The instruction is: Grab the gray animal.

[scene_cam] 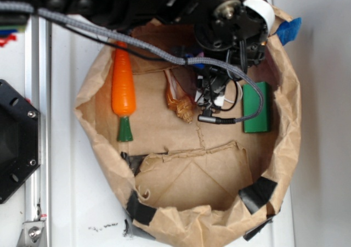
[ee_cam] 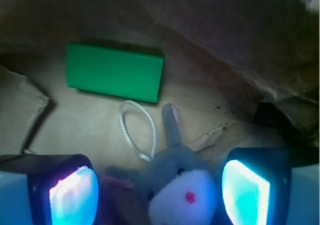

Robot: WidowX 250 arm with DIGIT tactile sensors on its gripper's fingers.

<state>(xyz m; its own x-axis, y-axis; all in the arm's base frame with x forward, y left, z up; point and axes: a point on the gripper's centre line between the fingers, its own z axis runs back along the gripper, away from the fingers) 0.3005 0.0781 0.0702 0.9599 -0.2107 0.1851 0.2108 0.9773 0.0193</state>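
The gray animal (ee_cam: 175,180), a small plush with a white face, a red dot and one long ear pointing up, lies on the brown paper floor in the wrist view. Its thin white loop (ee_cam: 137,127) curls toward the green block. My gripper (ee_cam: 160,192) is open, with one finger on either side of the plush's head and a gap on each side. The left fingertip pad (ee_cam: 75,195) and the right one glow blue. In the exterior view the gripper (scene_cam: 216,96) hangs low inside the bag, hiding nearly all of the plush.
A green block (scene_cam: 256,107) lies just right of the gripper. A tan seashell (scene_cam: 178,96) sits to its left, and an orange carrot (scene_cam: 123,88) lies by the left wall. The crumpled paper bag rim (scene_cam: 93,132) surrounds everything. A cable loops below the gripper.
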